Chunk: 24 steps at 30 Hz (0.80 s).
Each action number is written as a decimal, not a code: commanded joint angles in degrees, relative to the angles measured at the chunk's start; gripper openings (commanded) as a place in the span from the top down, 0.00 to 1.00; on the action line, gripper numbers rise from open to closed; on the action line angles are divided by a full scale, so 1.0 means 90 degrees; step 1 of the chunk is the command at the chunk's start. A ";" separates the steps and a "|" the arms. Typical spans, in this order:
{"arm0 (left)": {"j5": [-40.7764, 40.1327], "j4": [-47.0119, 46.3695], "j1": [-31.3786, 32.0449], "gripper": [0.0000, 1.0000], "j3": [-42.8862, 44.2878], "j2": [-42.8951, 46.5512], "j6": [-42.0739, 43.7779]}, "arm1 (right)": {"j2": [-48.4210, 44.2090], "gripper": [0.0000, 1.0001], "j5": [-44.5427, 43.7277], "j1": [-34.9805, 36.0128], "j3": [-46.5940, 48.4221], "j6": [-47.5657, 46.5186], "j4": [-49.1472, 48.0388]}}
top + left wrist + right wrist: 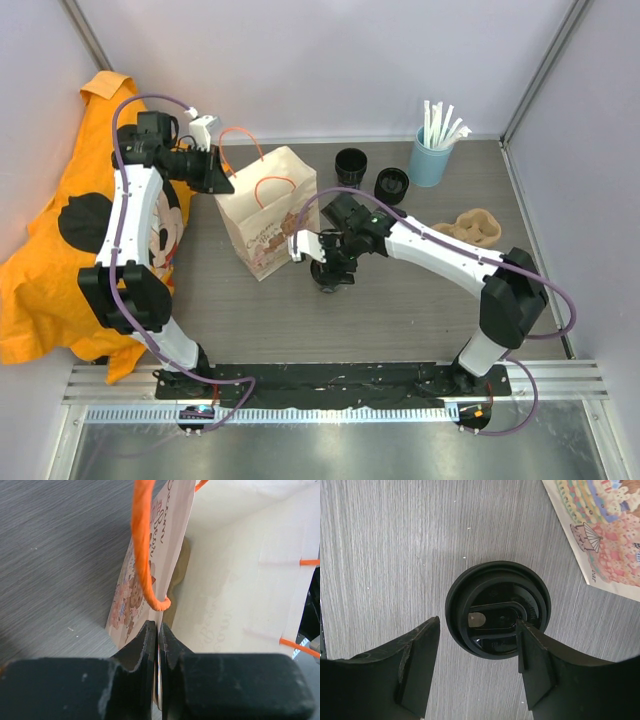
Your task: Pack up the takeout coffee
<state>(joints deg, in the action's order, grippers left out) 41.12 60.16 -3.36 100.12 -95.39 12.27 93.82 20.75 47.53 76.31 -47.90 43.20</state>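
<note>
While bag flanks cup, straws, tray beyond

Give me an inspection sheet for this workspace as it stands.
Surface: grey wood-grain table.
Job's things: takeout cup upright beside the standing paper bag; two more black cups behind.
Clutter: blue cup of straws, pulp tray, orange cloth at left.
Grippers: left gripper shut on the bag's rim; right gripper open astride the takeout cup.
Cables: purple cables along both arms.
Surroundings: pale walls on three sides.
</note>
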 commanded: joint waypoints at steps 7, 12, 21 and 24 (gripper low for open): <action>-0.0028 -0.0249 0.0011 0.90 -0.0157 0.0375 -0.0016 | 0.0356 0.41 0.0067 0.0110 0.0778 -0.0498 0.0727; -0.0028 -0.0259 0.0021 0.90 -0.0167 0.0414 -0.0016 | 0.0435 0.44 0.0038 0.0149 0.0866 -0.0596 0.0932; 0.0001 -0.0259 0.0021 0.89 -0.0157 0.0394 -0.0016 | 0.0464 0.50 0.0018 0.0227 0.0827 -0.0586 0.1020; 0.0001 -0.0278 0.0021 0.89 -0.0186 0.0404 -0.0006 | 0.0484 0.55 0.0028 0.0256 0.0837 -0.0567 0.1020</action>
<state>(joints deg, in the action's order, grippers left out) 40.51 59.55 -3.33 98.52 -93.89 12.27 98.17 20.64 49.15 81.89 -52.47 51.53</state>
